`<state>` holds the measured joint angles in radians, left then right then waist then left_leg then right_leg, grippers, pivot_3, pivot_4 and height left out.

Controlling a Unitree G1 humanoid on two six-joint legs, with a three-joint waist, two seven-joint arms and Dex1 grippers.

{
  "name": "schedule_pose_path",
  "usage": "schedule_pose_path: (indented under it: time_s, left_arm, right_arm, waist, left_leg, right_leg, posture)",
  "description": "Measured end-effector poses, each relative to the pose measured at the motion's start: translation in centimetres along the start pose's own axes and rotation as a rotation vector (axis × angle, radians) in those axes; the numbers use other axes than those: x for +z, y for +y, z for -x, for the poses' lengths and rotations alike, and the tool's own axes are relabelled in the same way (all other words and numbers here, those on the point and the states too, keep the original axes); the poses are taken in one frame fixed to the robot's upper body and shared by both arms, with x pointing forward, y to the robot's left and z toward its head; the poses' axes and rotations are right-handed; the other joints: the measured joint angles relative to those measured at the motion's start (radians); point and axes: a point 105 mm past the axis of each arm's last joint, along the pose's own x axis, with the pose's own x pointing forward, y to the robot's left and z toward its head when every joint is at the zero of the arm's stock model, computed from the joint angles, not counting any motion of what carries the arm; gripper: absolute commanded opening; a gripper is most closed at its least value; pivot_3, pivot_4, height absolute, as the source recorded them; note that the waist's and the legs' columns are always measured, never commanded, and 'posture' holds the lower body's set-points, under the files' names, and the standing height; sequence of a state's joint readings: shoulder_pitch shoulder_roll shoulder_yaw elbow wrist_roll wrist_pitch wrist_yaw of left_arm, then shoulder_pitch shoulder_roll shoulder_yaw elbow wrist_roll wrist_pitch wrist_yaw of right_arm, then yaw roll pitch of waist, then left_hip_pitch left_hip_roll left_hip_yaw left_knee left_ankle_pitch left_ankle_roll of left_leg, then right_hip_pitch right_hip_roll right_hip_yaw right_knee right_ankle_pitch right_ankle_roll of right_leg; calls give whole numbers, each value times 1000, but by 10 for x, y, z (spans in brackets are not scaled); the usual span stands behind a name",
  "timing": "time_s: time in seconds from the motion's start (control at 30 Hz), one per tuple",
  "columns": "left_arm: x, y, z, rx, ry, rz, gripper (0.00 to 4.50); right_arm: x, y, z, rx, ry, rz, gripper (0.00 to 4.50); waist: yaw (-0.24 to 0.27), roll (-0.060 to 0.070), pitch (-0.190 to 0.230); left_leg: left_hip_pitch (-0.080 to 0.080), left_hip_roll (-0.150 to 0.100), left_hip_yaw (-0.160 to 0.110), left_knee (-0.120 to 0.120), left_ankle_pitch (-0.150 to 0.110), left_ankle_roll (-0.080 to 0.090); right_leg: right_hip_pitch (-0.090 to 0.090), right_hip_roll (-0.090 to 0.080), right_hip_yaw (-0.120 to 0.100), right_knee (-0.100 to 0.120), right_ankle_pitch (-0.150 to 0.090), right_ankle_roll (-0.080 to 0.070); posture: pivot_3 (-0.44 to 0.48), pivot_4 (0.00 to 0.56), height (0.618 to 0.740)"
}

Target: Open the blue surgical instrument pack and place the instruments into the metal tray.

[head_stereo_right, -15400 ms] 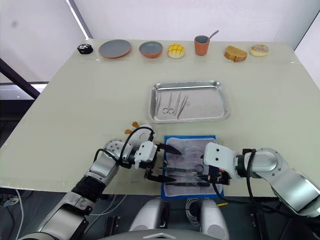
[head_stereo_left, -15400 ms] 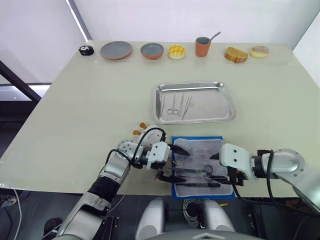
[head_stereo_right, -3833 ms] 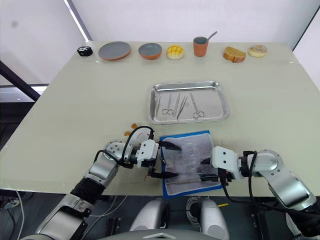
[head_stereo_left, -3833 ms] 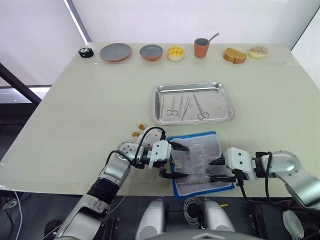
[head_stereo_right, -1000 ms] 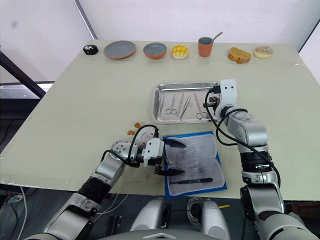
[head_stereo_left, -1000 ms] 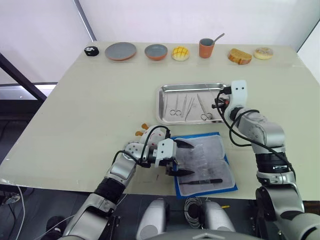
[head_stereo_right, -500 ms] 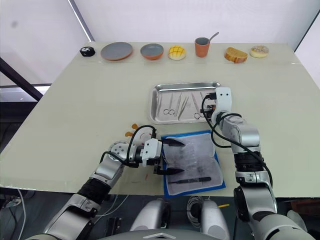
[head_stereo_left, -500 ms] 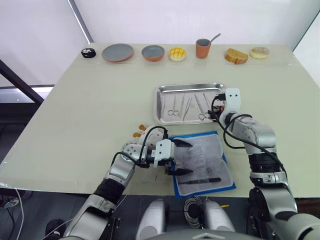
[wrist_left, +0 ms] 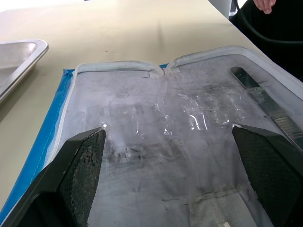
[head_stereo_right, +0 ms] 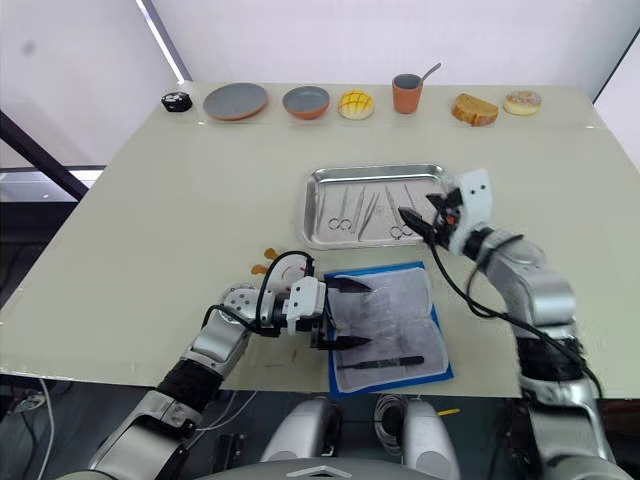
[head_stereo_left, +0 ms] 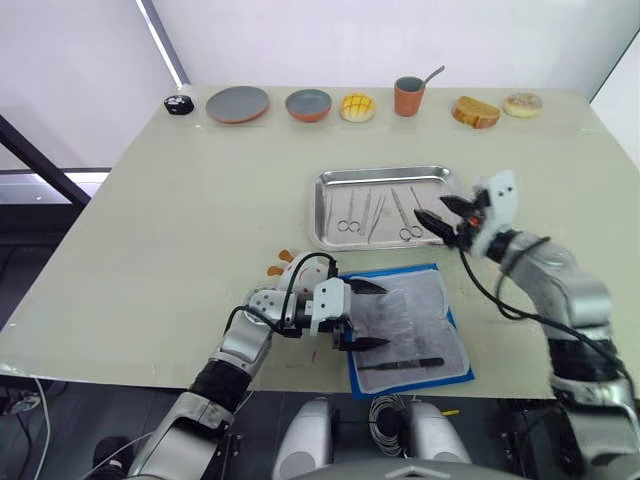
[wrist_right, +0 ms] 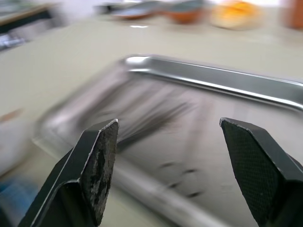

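Instruments in metal tray | one, seemingly, on pack

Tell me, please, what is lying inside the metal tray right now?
Several slim silver instruments lie in the metal tray; the right gripper covers its right end.

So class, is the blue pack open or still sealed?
Open: the pack lies spread flat, grey-white lining up, one dark instrument lying on it.
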<state>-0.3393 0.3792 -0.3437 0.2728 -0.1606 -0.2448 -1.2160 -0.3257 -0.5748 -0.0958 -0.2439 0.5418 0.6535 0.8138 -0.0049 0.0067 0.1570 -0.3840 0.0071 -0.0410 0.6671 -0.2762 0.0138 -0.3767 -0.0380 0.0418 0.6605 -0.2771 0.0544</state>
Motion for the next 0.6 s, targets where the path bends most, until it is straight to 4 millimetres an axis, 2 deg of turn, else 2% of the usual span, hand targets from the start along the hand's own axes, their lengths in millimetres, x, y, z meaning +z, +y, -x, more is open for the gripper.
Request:
schedule_pose_path:
  time_s: [0.07,0.2,0.37,0.4,0.43,0.6]
  left_arm:
    - [-1,1,0,-2,2,2,4500]
    - [-3,2,2,-7,5,0,4500]
    - [-3,1,1,-18,2,1,4500]
    - [-4,1,1,-21,3,3,4500]
    - [-5,-1,2,-26,3,8,4500]
    - [-5,-3,4,-29,7,7,4500]
  right_arm:
    - [-2,8,19,86,41,15,4372]
    - [-17,26,72,285,193,75,4472]
    - [-23,28,98,341,269,144,4472]
    - [-24,26,106,344,282,159,4472]
    - [-24,25,126,367,321,171,4472]
    - [-12,20,141,385,332,204,4472]
  waist:
    - [-3,0,0]
    - [-4,-1,0]
    - [-5,-1,0]
    - [-5,-2,0]
    - [-3,-2,0]
    - [-7,-2,1]
  left_leg:
    - [1,0,1,0,0,0]
    - [3,0,2,1,0,0]
    - [3,0,3,1,0,0]
    - [3,0,4,1,0,0]
    - [3,0,4,1,0,0]
    - [3,2,4,1,0,0]
  right_leg:
    - [0,0,1,0,0,0]
    - [1,1,2,0,0,0]
    - [1,1,3,0,0,1]
    - [1,2,3,0,0,0]
    - [1,2,3,0,0,0]
    - [1,2,4,0,0,0]
  posture:
    - [0,150,740]
    - [0,150,740]
    - [0,150,740]
    - [0,150,740]
    - [0,150,740]
    - [0,150,740]
